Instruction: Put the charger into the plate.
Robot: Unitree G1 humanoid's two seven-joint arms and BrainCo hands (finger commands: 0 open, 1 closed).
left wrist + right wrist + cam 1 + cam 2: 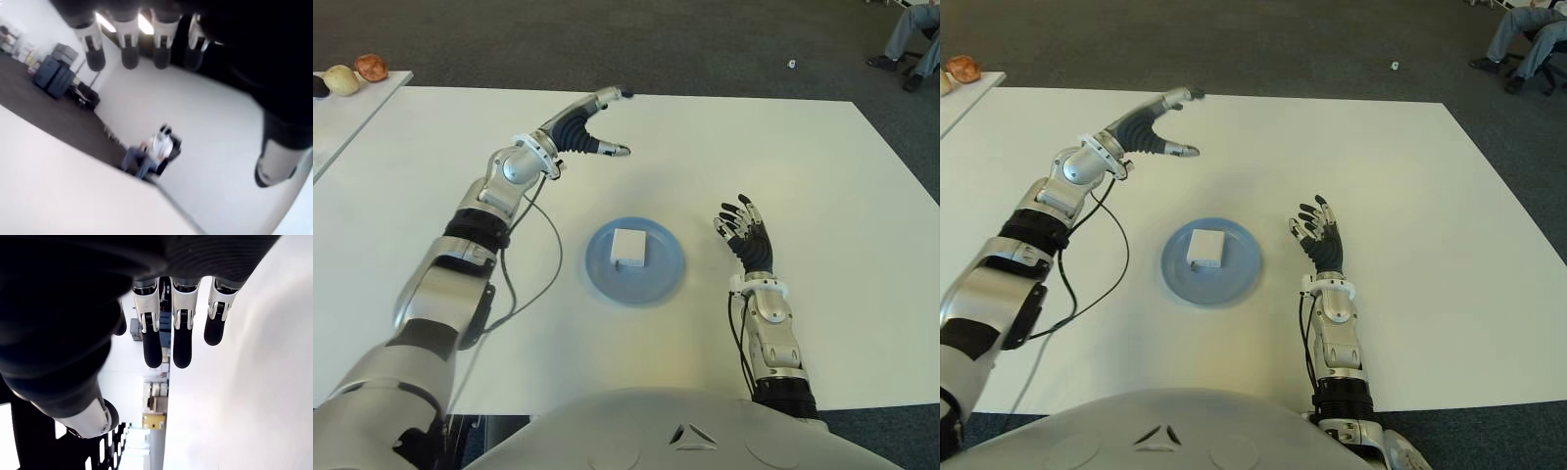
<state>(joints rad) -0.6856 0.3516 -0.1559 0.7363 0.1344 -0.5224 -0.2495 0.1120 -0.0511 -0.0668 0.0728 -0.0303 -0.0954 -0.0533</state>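
Far left of the plate [658,279], on a side table [342,113], sit a few small round items [357,71]. Left hand [587,125] is up above the table [822,196], beyond the plate and to its left, fingers spread and holding nothing. Centre stage: the blue plate, with the white charger [628,247] lying flat inside it. Right of the plate, the right hand [747,235] shows fingers extended, loose, nothing in them. Far beyond the plate to the right, a seated person's legs [911,39].
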